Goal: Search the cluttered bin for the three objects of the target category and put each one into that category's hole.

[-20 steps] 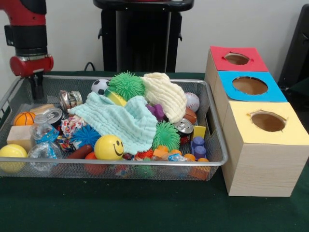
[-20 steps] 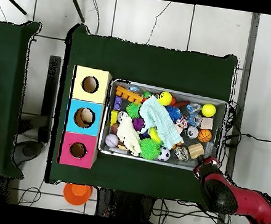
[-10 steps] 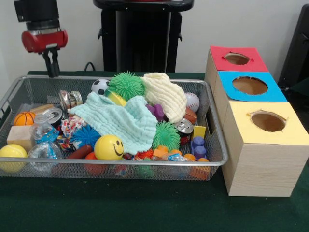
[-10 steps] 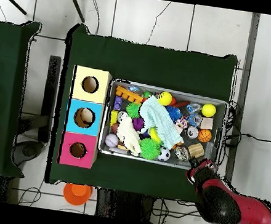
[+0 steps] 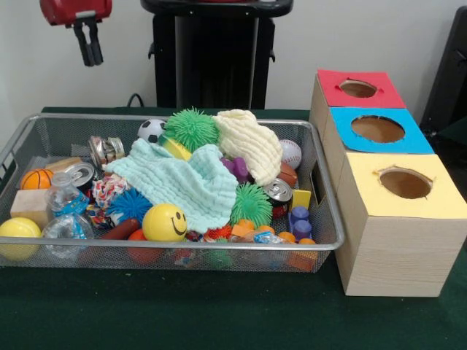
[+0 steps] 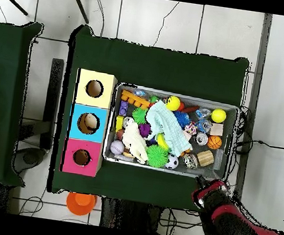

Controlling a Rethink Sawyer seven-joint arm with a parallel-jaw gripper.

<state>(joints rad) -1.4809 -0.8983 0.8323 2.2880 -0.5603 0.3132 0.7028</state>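
Green cloth covers the table (image 5: 219, 321), and on it a wire mesh bin (image 5: 321, 219) sits just beside a row of three wooden boxes with holes, topped red (image 5: 359, 89), blue (image 5: 378, 130) and yellow (image 5: 405, 184). Inside the bin, a pale mint cloth (image 5: 182, 186) drapes over the middle of the heap, with a cream cloth (image 5: 252, 142) bunched toward the far edge. A yellow smiley ball (image 5: 164, 222) rests against the bin's near edge, a green spiky ball (image 5: 191, 127) and a small soccer ball (image 5: 151, 130) by the far edge. The gripper (image 5: 90, 44) hangs above the bin's far corner, holding nothing, its two fingers nearly together; I cannot tell whether it is clenched.
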